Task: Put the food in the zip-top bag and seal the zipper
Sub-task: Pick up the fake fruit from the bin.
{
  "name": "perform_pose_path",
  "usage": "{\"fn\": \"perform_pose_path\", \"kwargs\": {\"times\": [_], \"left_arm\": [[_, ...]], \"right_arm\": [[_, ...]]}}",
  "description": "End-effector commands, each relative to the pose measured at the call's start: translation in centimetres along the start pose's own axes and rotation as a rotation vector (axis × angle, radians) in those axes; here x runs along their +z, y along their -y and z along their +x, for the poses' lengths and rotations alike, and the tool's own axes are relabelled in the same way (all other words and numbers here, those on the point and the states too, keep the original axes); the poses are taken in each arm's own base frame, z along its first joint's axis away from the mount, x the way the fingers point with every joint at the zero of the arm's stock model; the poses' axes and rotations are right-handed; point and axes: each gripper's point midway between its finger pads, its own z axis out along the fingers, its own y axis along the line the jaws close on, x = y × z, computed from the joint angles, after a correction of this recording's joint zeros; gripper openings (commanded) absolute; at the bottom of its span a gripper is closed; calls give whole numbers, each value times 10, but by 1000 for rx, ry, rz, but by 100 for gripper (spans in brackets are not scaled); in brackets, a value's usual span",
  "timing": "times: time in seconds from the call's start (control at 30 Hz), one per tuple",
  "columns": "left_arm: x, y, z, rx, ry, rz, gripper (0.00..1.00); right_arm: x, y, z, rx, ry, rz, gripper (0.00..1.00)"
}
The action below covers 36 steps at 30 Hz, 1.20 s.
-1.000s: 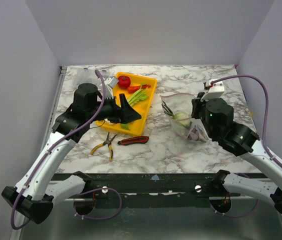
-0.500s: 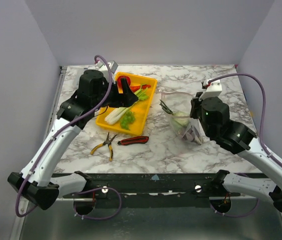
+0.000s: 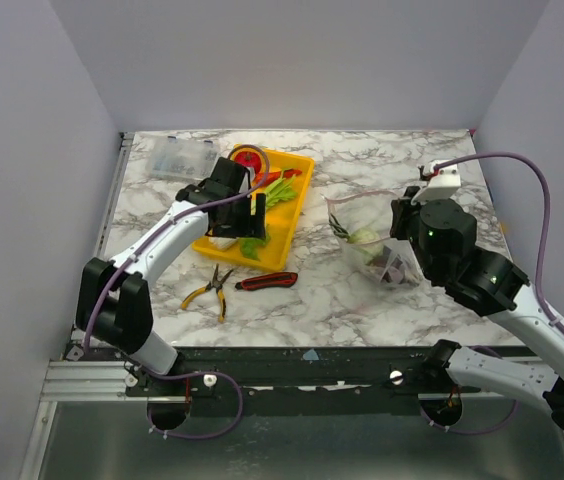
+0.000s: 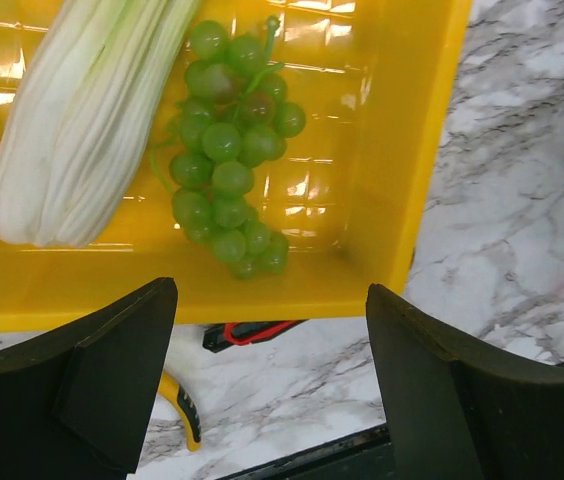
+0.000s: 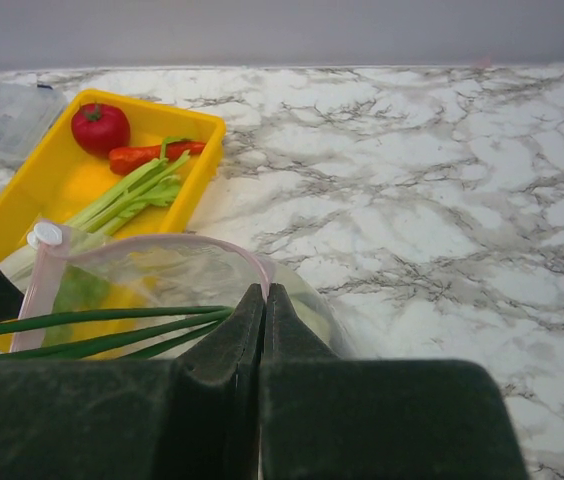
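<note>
Left gripper (image 4: pixel 267 300) open above grapes (image 4: pixel 230 150) at near edge of yellow tray (image 4: pixel 417 150) (leek (image 4: pixel 82 130) just beside) risks grabbing both; right gripper (image 5: pixel 263 295), pinched shut on zip-top bag (image 5: pixel 152 285) rim, could slip.

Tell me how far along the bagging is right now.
Done: a cabbage and an eggplant sit inside the zip-top bag. In hand: the right gripper pinches the bag's mouth edge, and the open left gripper hovers over the grapes in the yellow tray. Left: grapes, leek, tomato and carrot are in the tray, and the zipper is unsealed.
</note>
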Motion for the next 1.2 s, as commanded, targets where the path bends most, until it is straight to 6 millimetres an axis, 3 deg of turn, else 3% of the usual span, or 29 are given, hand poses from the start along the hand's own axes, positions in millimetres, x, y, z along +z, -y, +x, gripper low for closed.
{"fn": "perform_pose_path", "kwargs": {"times": [0.0, 0.2, 0.57, 0.77, 0.9, 0.97, 1.03, 1.1, 1.17], "left_arm": [[26, -14, 4, 36, -24, -67, 77], [47, -15, 18, 77, -74, -109, 64], [75, -37, 34, 114, -138, -226, 69], [72, -39, 35, 117, -84, -228, 71], [83, -44, 39, 129, -116, -247, 69], [90, -43, 40, 133, -129, -237, 56], [93, -42, 38, 134, -141, -242, 35], [87, -35, 32, 128, -122, -218, 18], [72, -23, 21, 120, -77, -172, 9]], "right_arm": [[-1, -2, -6, 21, 27, -15, 0], [-3, -2, -4, 34, 29, -25, 1], [-2, -2, 3, 34, 16, -27, 0], [-4, 2, 4, 37, 18, -19, 0], [-4, 2, 7, 38, 14, -18, 0], [-4, 2, 8, 38, 12, -19, 0], [-3, 1, 9, 37, 9, -20, 0], [-4, 1, 9, 43, 8, -23, 0], [-4, 0, 10, 43, 4, -26, 0]]}}
